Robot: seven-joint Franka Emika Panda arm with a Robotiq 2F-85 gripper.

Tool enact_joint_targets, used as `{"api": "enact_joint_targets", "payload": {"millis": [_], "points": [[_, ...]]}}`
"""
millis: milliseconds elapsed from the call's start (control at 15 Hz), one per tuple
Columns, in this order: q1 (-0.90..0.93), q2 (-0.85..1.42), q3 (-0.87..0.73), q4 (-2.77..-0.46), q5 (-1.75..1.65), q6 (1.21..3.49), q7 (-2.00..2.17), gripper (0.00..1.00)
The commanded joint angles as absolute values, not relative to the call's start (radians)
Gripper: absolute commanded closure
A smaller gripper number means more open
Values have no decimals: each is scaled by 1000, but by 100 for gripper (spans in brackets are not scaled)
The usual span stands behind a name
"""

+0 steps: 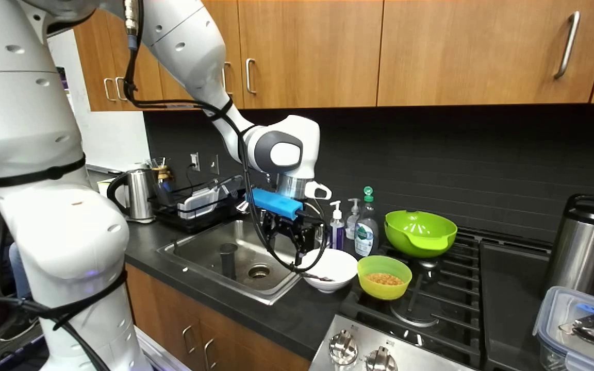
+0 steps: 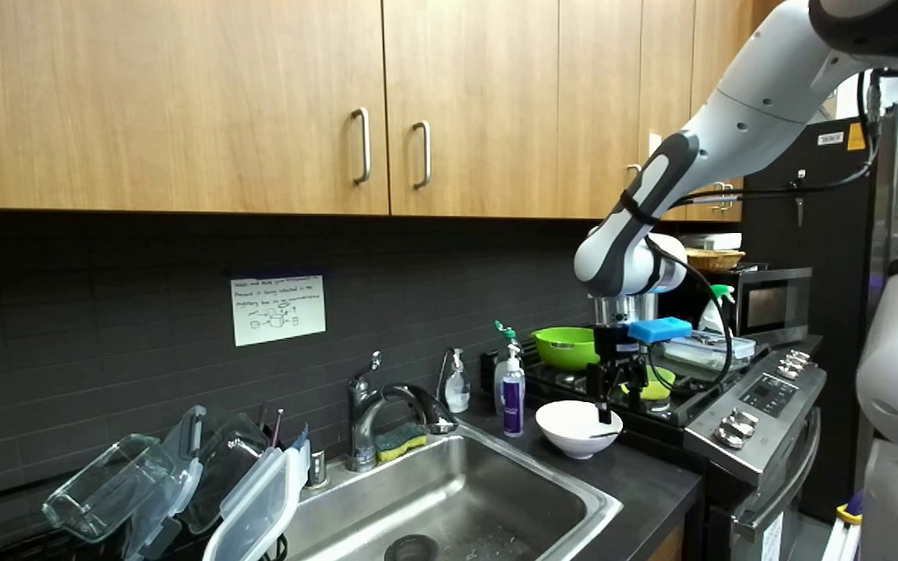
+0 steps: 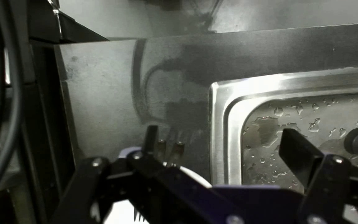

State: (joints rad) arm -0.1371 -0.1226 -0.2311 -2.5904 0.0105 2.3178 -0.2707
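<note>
Steel kettle (image 1: 141, 195), wooden cabinets (image 1: 310, 54), handwritten note (image 2: 277, 310) on dark backsplash (image 2: 145, 319)

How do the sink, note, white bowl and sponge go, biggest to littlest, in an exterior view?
In an exterior view, as they look:
1. Sink, even with its bottom cut off
2. Note
3. White bowl
4. Sponge

no word reads for certain. well apart from the gripper (image 3: 220, 133), on the wall (image 2: 145, 335), the white paper note (image 2: 278, 310) bears blurred handwriting (image 2: 277, 290) and a drawing (image 2: 274, 318); near the gripper, print on the green-capped soap bottle (image 1: 366, 229) and purple-labelled pump bottle (image 2: 513, 399) is too small to read.
</note>
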Motion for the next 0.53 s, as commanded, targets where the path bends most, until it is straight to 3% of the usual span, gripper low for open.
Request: {"api": "enact_joint_targets", "payload": {"millis": [0, 467], "points": [[-146, -92, -220, -2600, 22, 2353, -294, 0], [-149, -69, -219, -2602, 23, 2351, -315, 0]]}}
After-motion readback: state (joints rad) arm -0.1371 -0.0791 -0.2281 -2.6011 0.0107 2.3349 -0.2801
